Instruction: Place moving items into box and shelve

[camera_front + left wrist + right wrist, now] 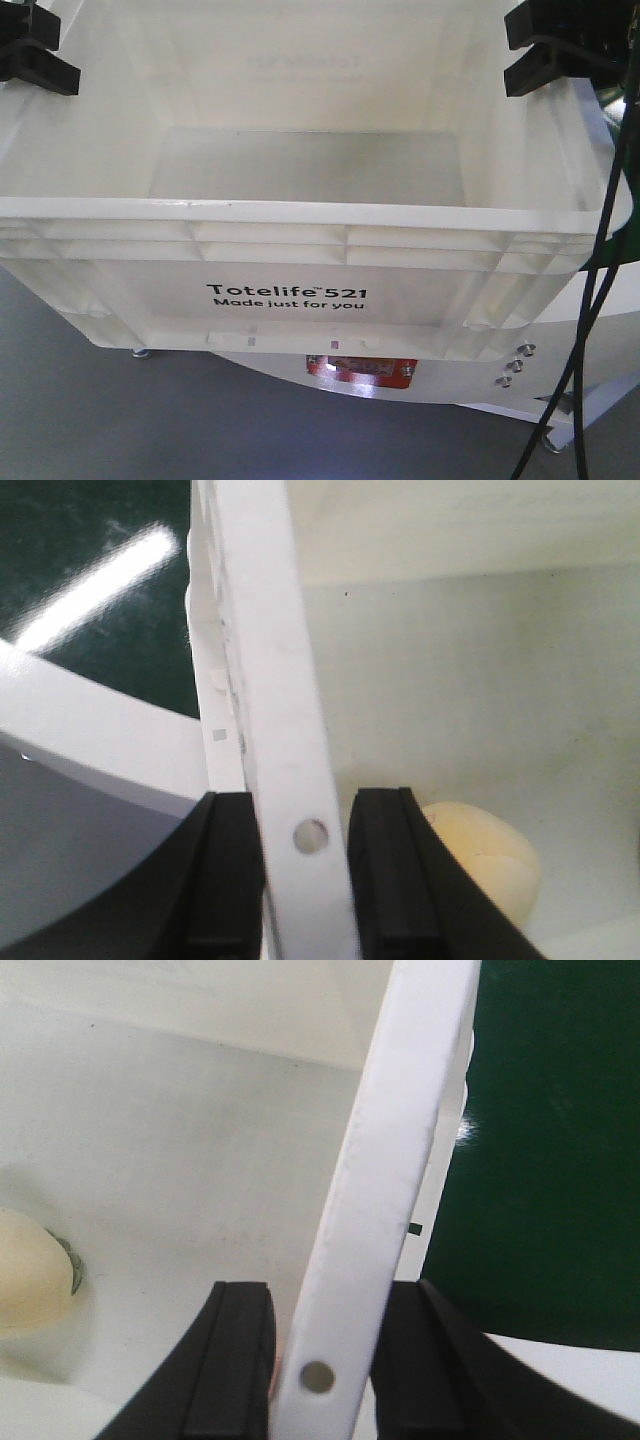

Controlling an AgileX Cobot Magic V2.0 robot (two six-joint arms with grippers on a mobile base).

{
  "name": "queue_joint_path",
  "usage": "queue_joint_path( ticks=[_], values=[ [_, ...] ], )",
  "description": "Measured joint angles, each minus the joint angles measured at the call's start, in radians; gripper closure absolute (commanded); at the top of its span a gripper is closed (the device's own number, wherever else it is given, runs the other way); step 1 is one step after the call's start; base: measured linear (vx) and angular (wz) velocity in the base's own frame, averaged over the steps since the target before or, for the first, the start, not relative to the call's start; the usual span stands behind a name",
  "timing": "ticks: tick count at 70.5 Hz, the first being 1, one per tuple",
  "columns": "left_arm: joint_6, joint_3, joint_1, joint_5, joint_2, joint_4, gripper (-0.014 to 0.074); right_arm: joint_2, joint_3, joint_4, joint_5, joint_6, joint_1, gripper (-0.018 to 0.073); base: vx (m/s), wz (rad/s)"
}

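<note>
The white Totelife 521 box point(300, 215) sits nearest you, its printed wall facing you. Your left gripper point(305, 880) has its fingers point(225, 880) closed on the box's left rim. Your right gripper point(325, 1360) pinches the right rim the same way. A pale cream rounded item point(490, 865) lies inside on the box's bottom.

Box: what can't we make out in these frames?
Front view: the near wall of the box hides the front floor, so the pale round item does not show.
Left wrist view: that item is cut by the left pincer; its kind is unclear.
Right wrist view: a grey thing beside the item is mostly hidden.
Front view: the right pincer is cut off by the top corner.
</note>
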Motion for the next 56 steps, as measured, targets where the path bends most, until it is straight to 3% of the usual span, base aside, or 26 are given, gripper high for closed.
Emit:
queue_joint_path(
  ticks=[56],
  values=[
    [0.000,0.000,0.000,0.000,0.000,0.000,0.0613,0.000,0.000,-0.001,0.000,-0.001,0.000,0.0571,-0.11,0.42]
  ],
)
